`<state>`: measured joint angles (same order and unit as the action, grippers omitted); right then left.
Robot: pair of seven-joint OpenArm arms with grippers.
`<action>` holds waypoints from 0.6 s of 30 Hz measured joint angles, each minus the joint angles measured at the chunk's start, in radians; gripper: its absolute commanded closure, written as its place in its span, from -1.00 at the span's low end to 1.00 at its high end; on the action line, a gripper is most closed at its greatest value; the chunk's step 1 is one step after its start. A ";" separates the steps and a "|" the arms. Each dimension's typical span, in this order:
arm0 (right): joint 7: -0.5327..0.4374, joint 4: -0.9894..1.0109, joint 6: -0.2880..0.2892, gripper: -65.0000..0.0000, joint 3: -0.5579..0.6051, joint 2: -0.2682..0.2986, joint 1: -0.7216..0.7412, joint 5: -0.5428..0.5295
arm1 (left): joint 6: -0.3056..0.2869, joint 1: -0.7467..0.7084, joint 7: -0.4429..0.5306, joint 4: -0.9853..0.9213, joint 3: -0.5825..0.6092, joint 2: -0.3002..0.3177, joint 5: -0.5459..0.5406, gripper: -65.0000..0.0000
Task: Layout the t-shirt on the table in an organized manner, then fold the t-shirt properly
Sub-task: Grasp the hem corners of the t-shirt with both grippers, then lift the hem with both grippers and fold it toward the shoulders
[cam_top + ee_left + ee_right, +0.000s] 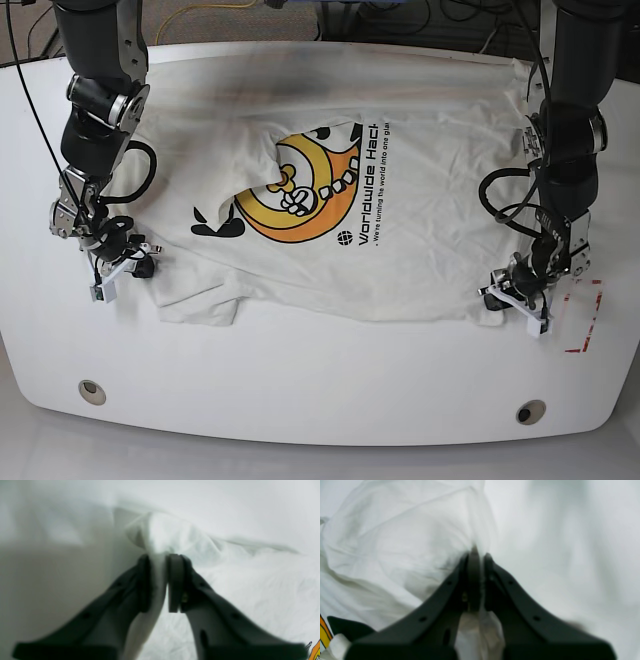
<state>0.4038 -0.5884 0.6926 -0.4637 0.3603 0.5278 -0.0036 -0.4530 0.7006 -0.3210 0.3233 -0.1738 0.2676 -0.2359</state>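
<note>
White t-shirt [420, 230] covers table [320, 385]; red rectangle mark [583, 318] beside hem.

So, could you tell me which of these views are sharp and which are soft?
Left wrist view: soft throughout, the left gripper and t-shirt blurred. Right wrist view: also soft, worst at the right. Base view: sharp, lettering legible, with light glare on the table.

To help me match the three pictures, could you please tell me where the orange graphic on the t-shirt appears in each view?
Left wrist: a sliver of the orange graphic at the bottom right corner.
Right wrist: a sliver at the bottom left edge.
Base: most of the graphic, centre of the t-shirt, between the arms.
Shared landmark: the white cloth pinched by the left gripper and the right gripper.
</note>
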 measured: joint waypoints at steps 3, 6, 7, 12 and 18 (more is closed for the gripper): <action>0.000 -0.001 0.000 1.00 0.000 0.000 0.000 0.000 | -0.003 0.000 -0.003 0.000 0.000 0.002 0.000 0.95; 0.014 -0.026 0.000 1.00 0.000 -0.003 -0.002 0.003 | -0.004 -0.002 -0.013 0.010 0.000 0.002 0.000 0.97; 0.031 -0.048 0.000 1.00 0.001 -0.005 -0.006 0.011 | -0.004 -0.005 -0.029 0.024 0.000 0.001 0.003 0.98; 0.092 -0.150 0.000 1.00 0.001 -0.017 -0.018 0.029 | -0.005 -0.023 -0.152 0.137 -0.001 -0.003 0.014 1.00; 0.172 -0.263 0.000 1.00 0.006 -0.019 -0.016 0.029 | -0.034 -0.076 -0.260 0.359 -0.002 -0.003 0.011 1.00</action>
<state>0.5758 -0.8516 0.6926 -0.4580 0.3412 0.5114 0.0257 -0.4866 0.6247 -0.5808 0.6823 -0.1761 0.2642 -0.2249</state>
